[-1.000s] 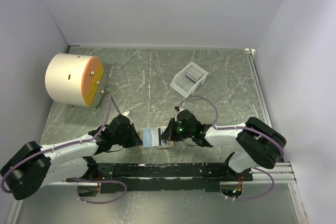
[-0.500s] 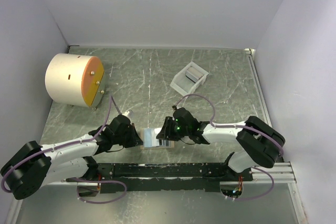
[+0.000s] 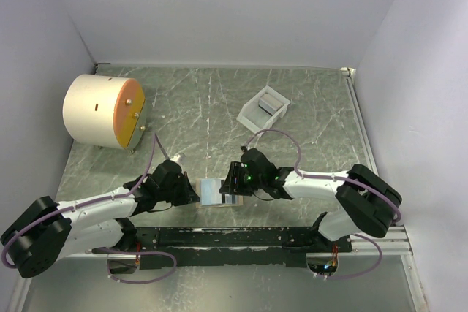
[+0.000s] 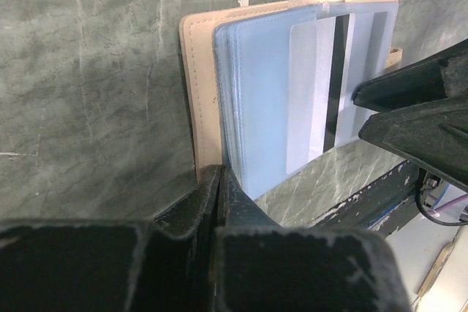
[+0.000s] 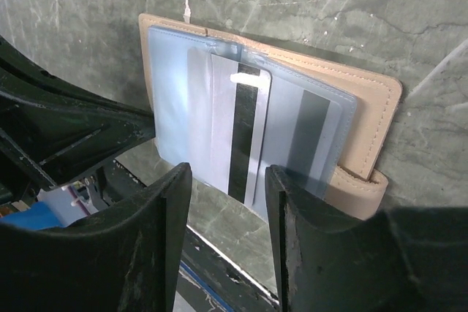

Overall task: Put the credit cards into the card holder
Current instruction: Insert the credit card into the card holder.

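A tan wallet (image 3: 213, 192) with a light-blue inside lies open near the table's front edge. A white credit card (image 5: 245, 137) with a black stripe sticks partly out of its clear sleeve, also seen as the card (image 4: 325, 85) in the left wrist view. My right gripper (image 5: 227, 174) is open, its fingers (image 5: 281, 210) standing on either side of the card's near end. My left gripper (image 4: 219, 174) is shut on the wallet's (image 4: 199, 85) near edge. A white tray sits at the back right with a grey flat piece inside.
A white cylinder (image 3: 99, 111) with an orange face stands at the back left. The black mounting rail (image 3: 241, 237) runs just past the table's front edge, right beside the wallet. Pale walls close in the table on three sides.
My right gripper was shut a second ago and has opened. It has shifted slightly left over the wallet. The left gripper and wallet have stayed in place.
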Controlling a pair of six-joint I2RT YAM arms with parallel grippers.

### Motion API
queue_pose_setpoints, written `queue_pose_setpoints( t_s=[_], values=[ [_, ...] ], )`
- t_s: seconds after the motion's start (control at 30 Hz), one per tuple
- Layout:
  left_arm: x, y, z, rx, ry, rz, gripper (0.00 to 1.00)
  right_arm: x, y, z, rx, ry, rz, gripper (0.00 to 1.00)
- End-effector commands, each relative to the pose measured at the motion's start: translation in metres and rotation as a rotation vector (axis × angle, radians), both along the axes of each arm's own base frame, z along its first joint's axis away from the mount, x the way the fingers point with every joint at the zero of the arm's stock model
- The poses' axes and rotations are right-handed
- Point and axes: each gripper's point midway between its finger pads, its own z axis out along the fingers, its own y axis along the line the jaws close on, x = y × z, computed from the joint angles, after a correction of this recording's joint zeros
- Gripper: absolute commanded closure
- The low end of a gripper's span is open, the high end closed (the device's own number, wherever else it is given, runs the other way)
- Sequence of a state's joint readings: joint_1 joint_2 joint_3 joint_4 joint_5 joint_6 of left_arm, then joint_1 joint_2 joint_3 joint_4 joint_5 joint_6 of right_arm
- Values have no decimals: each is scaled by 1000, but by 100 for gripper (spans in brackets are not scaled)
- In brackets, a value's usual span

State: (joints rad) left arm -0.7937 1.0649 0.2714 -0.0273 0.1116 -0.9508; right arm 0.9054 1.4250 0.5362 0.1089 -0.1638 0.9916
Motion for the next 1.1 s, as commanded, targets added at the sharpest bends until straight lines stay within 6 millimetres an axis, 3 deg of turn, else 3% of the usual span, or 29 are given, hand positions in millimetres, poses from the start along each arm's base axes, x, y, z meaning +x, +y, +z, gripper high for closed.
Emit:
queue_pose_setpoints(
  t_s=[0.0,1.07],
  values=[
    [-6,1,-5,8,14,-16,91,0,-1,-1,-23,-9,7,55],
    [-7,1,-4,-4,14,-16,90,-9,26,-4,52,-15,103,60]
  ],
)
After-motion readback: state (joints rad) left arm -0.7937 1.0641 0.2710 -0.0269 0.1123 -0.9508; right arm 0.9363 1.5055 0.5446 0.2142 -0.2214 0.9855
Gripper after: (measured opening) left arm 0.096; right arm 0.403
